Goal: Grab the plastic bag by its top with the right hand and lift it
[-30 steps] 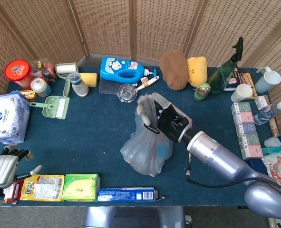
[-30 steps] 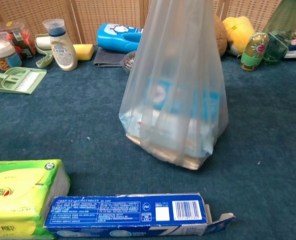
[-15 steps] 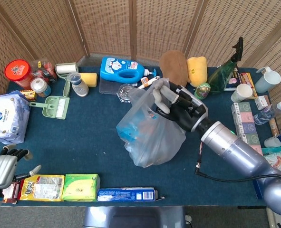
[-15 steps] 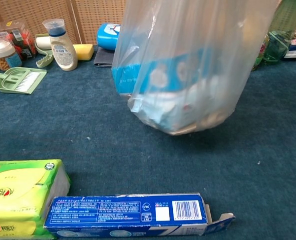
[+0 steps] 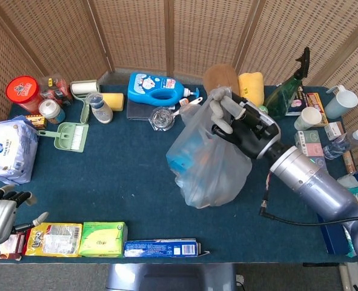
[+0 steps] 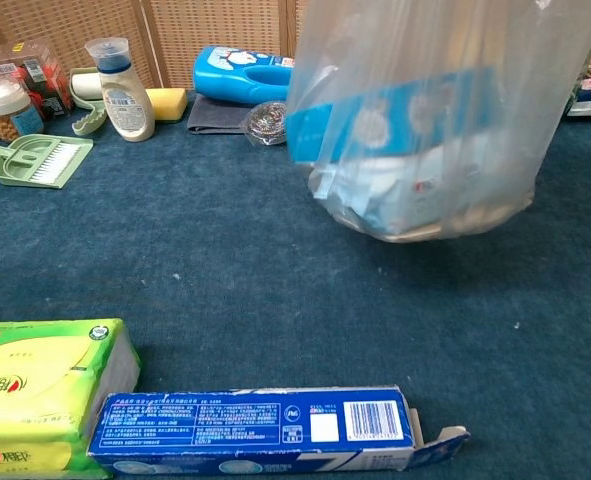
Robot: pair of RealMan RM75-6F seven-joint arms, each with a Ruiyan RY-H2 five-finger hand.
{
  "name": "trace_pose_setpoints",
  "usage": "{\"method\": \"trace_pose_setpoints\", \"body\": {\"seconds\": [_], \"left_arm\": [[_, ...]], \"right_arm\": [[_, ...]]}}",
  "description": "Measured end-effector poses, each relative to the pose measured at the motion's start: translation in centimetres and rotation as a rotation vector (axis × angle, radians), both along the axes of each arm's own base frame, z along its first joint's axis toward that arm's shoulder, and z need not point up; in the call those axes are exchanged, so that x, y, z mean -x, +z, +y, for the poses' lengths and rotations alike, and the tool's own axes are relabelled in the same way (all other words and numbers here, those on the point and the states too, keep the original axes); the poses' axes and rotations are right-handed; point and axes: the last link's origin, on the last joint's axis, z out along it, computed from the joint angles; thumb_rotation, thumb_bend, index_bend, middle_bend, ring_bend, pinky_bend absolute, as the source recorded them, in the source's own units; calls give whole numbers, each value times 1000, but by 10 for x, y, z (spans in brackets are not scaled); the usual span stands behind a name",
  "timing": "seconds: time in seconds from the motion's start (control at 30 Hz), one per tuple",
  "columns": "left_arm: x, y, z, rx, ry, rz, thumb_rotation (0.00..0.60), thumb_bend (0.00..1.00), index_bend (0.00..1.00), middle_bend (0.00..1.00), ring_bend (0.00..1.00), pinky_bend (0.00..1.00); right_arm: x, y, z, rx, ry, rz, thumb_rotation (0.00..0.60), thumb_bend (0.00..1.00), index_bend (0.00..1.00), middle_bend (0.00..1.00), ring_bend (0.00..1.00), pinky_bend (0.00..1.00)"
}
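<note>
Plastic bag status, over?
Right hand grips plastic bag by its top. Bag hangs clear of the table, contents inside. Left hand open, idle at near edge. Nothing beneath bag.

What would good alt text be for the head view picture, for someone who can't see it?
The robot's right hand grips the gathered top of a translucent plastic bag, holding it clear of a cluttered blue table. The left hand rests idle at the near left corner, beside yellow and green packets.
</note>
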Motion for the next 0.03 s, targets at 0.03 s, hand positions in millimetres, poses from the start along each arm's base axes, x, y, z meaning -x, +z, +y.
{"method": "trace_pose_setpoints", "body": {"seconds": [0.03], "left_arm": [[0,0,0,1,0,0,0,153,463,506,436,187]], "right_arm": [[1,0,0,1,0,2,600,624,564,676,828,1000]]}}
